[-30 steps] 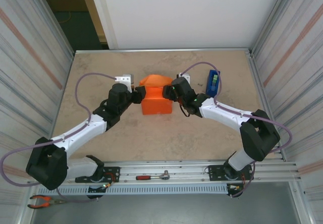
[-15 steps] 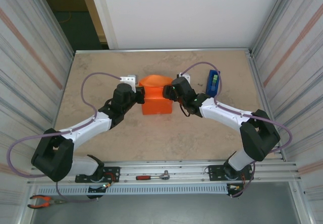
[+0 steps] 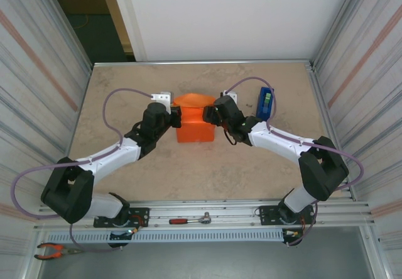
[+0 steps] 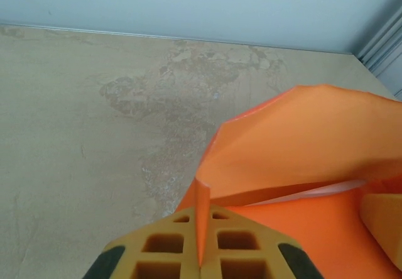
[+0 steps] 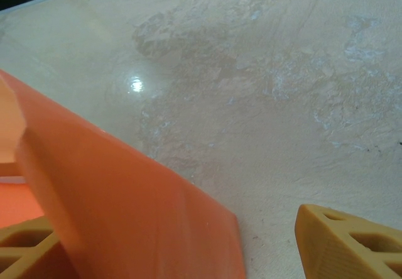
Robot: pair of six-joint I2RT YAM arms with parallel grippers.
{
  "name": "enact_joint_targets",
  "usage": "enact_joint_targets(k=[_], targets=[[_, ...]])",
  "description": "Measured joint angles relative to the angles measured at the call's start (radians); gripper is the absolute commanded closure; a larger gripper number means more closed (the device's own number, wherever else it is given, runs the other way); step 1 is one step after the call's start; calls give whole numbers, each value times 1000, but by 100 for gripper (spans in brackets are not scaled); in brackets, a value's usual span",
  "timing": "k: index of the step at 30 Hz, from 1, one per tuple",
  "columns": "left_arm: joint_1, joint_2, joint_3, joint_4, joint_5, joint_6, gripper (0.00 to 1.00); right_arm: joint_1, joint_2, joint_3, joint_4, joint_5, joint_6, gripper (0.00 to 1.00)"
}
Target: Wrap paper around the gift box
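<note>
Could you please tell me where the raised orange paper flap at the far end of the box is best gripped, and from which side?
Probably its free right edge, from the right. The paper flap stands up curved off the gift box, a thin sheet suiting an edge pinch, and that edge lies between the fingers of the open right gripper. The left gripper pinches the left fold.

On the one surface I am counting one gift box, one sheet of orange paper and one blue tape dispenser. I am working two arms, the left arm and the right arm, each carrying two yellow fingers. Loose tools are numbering two: one red-handled ratchet and one pair of pliers.
</note>
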Motion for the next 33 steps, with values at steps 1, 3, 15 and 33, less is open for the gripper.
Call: enact_joint_targets(k=[1, 3, 15, 33], targets=[[0, 3, 5, 0, 0, 2, 54, 0, 0, 0, 0, -1, 0, 23], [0, 8, 20, 1, -2, 9, 54, -1, 0, 0, 0, -2, 0, 23], [10, 22, 71, 8, 1, 59, 99, -2, 0, -1, 1, -2, 0, 24], [21, 25, 103, 7, 0, 69, 100, -2, 0, -1, 3, -2, 0, 23]])
